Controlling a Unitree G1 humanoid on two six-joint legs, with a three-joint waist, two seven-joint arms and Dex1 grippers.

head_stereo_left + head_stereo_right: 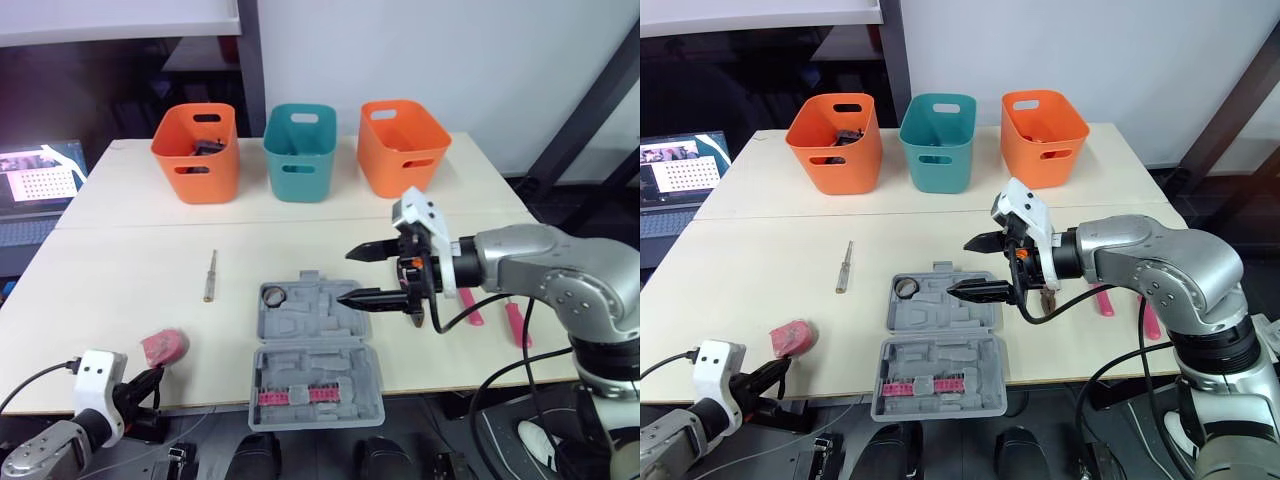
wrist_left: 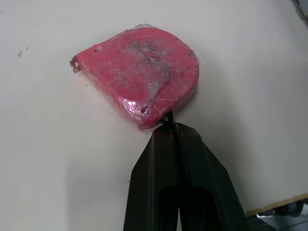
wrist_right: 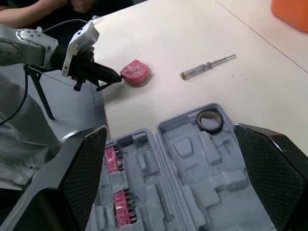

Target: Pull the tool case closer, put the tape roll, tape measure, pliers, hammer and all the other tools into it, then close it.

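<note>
The grey tool case (image 1: 345, 345) lies open near the table's front edge, with a tape roll (image 1: 274, 295) in one recess and a strip of pink bits (image 1: 298, 396) in the near half. My right gripper (image 1: 347, 275) hovers open over the case's right side. A pink tape measure (image 2: 142, 77) lies at the front left, and my left gripper (image 2: 166, 127) is shut with its tips against the measure's edge. A slim screwdriver (image 1: 210, 275) lies left of the case. Pink-handled tools (image 1: 517, 323) lie behind my right arm.
Two orange baskets (image 1: 197, 152) (image 1: 403, 146) and a teal basket (image 1: 300, 150) stand in a row at the back of the table. A laptop (image 1: 35, 180) sits off the table's left side. Bare tabletop (image 1: 100, 280) lies between the screwdriver and the left edge.
</note>
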